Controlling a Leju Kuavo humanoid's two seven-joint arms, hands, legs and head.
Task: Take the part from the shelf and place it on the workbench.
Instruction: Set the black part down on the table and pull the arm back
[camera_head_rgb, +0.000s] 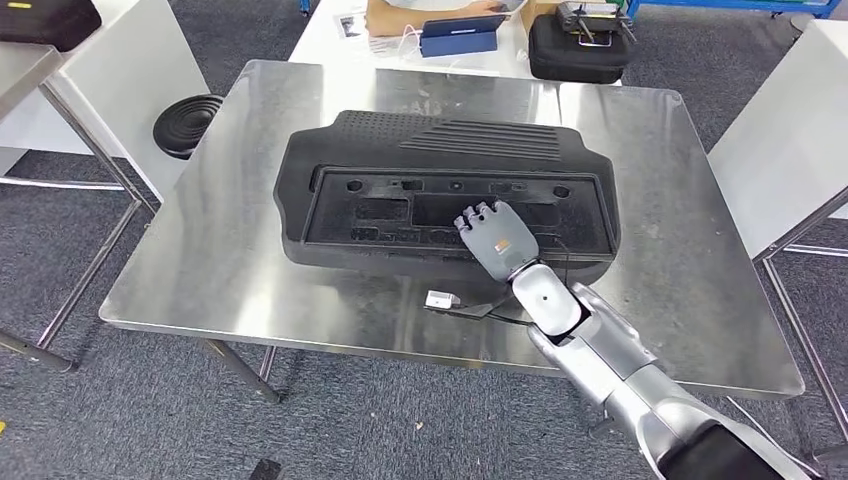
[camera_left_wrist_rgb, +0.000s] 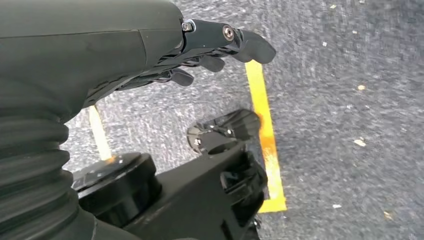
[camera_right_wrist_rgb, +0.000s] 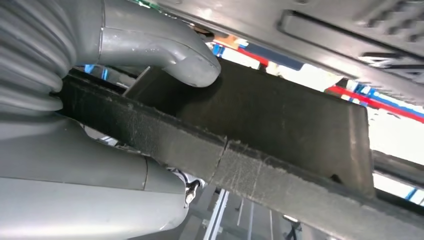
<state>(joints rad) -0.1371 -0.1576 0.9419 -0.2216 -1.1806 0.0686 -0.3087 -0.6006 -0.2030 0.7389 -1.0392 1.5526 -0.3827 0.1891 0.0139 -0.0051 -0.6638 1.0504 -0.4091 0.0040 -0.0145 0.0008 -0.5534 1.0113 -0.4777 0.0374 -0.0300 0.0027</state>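
Right robot hand (camera_head_rgb: 497, 238) gripping black part's (camera_head_rgb: 440, 160) near edge above steel workbench (camera_head_rgb: 230, 270), grey carpet (camera_head_rgb: 120, 420) below; left robot hand (camera_left_wrist_rgb: 210, 50) fingers spread, holding nothing.

large black part (camera_head_rgb: 440, 190) held above the middle of the steel workbench (camera_head_rgb: 200, 270), bare steel running along left, right and near edges, small connector (camera_head_rgb: 441, 299) lying on the near strip, right hand (camera_head_rgb: 497, 237) gripping the part's near rim

no text seems readable on the blurred papers (camera_head_rgb: 352, 26).

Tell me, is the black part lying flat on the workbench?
Apparently not: the black part is held raised above the workbench; the right hand grips its near edge.
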